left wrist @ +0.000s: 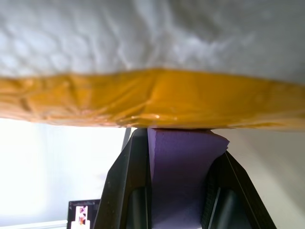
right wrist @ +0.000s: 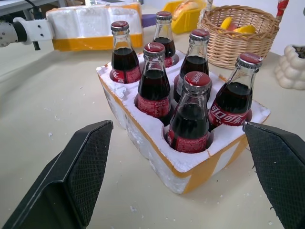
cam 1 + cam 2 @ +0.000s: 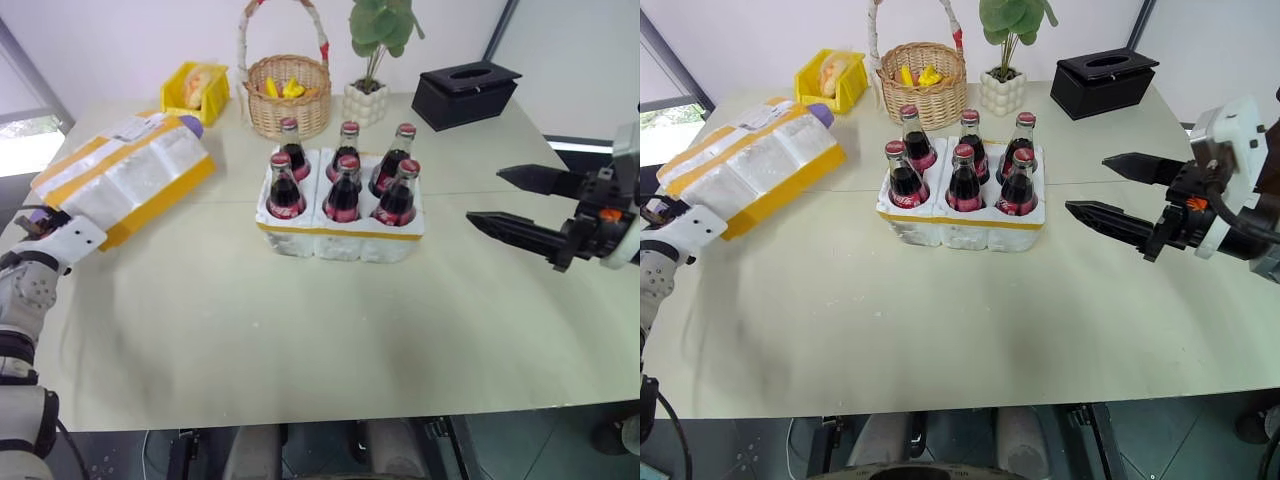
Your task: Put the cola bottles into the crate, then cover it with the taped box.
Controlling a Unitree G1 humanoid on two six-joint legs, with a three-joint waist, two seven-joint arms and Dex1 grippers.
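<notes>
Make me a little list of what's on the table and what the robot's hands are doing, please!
bottles: six cola bottles, all standing in the crate
crate spot: middle of the table
taped box: on the robot's left side, tilted, not yet on the crate
left gripper: shut on a purple piece under the taped box's yellow edge
right gripper: open, hovering to the right of the crate, holding nothing
at the back: yellow bin, wicker basket, potted plant, black tissue box
</notes>
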